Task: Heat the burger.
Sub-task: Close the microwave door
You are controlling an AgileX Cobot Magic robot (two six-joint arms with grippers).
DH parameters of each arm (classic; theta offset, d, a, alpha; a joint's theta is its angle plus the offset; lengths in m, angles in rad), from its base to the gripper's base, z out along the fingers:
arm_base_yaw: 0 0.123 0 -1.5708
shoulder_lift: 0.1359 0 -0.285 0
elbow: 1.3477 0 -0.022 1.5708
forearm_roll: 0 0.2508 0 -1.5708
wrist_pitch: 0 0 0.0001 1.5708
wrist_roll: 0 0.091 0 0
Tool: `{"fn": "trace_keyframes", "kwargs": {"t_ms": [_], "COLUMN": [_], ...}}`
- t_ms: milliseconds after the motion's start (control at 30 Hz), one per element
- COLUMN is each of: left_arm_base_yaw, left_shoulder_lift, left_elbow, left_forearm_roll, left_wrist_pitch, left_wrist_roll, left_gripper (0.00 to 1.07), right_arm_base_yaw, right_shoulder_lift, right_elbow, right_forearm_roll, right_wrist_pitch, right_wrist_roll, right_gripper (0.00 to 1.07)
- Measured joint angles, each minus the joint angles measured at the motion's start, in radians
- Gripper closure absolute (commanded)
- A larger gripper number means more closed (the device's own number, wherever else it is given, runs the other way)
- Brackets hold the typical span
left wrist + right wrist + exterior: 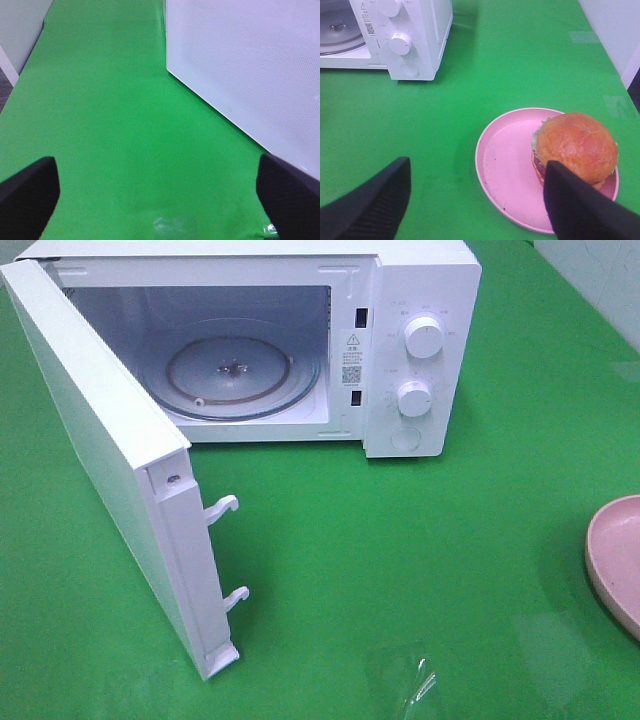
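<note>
The burger [577, 145], with a golden-brown bun and a lettuce frill, sits on the right side of a pink plate [505, 165] in the right wrist view. My right gripper [475, 210] is open and empty, a little short of the plate, with one finger [580, 210] just in front of the burger. In the high view only the plate's edge [615, 550] shows at the right border, and the burger and both grippers are out of view. My left gripper [160, 210] is open and empty over the green table.
The white microwave [420, 300] stands at the back with its door [100, 460] swung wide open to the left and a glass turntable [235, 375] inside. The door's outer face [250, 60] is near my left gripper. A green cloth [400, 540] covers the table.
</note>
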Motion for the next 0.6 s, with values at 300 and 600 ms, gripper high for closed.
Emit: {"fn": "trace_keyframes", "kwargs": {"t_ms": [300,600], "left_arm_base_yaw": [0.000,0.000], "left_shoulder_lift": [0.002,0.140], "left_elbow": [-0.023,-0.020], "left_forearm_roll": [0.001,0.001], "left_wrist_pitch": [-0.144,-0.339], "left_wrist_roll": [-0.042,-0.045], "left_gripper": [0.30,1.07], "right_arm_base_yaw": [0.000,0.000], "right_shoulder_lift": [0.000,0.000], "right_elbow": [0.000,0.000], "right_forearm_roll": [0.000,0.000], "right_wrist_pitch": [0.000,0.000], "right_wrist_roll": [0.000,0.000], "right_gripper": [0.37,0.37]}}
